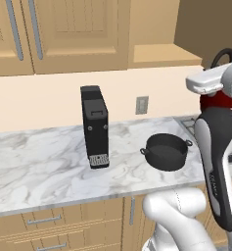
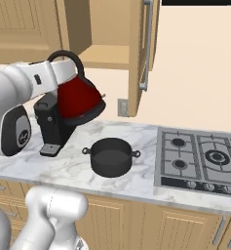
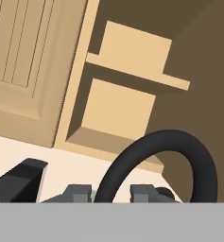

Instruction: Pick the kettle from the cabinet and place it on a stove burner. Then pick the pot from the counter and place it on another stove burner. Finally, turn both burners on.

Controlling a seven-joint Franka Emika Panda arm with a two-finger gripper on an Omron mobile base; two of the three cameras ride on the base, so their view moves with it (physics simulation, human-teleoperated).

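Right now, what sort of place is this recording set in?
A rendered home kitchen: a grey steel gas cooktop set into a white-and-grey veined marble countertop, light tan panelled wooden wall cabinets above, and a matte black two-handled pot on the counter.

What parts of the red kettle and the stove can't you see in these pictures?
- Kettle: in the left base view the arm hides most of it.
- Kettle body: below the hand view's bottom edge; just its handle shows.
- Stove: its right end is cut off by the right base view's edge.

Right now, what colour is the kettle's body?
Glossy dark red, with a black arched handle; the kettle shows best in the right base view.
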